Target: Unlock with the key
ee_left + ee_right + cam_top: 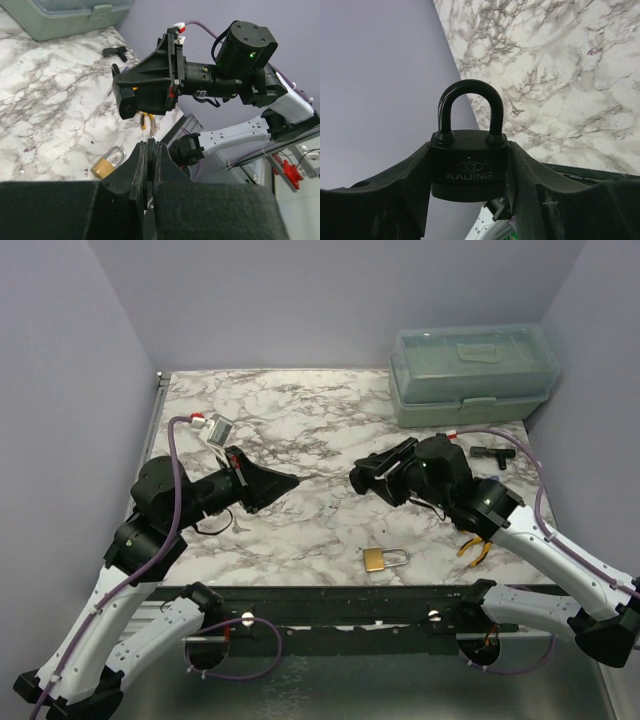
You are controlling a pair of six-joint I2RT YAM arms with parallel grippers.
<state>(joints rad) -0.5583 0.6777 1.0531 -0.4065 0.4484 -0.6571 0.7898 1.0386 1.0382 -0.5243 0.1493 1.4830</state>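
Marble-patterned table point(300, 410), lavender walls point(300, 300). Centre-left, left gripper point(149, 147) jaws pressed on thin key point(152, 131). Centre-right, right gripper point(358, 478) clamps black padlock point(468, 165).

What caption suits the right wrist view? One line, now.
Right pincer grips a black KAIJING padlock, shackle closed, marble table behind.

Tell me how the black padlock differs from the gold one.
The black padlock is black all over, shackle too; the gold padlock has a brass-coloured body and a silvery shackle. The black one is clamped in the right gripper, off the table; the gold one lies flat and untouched near the table's front edge. The black one shows the name KAIJING; no name can be read on the gold one. Both shackles look closed.
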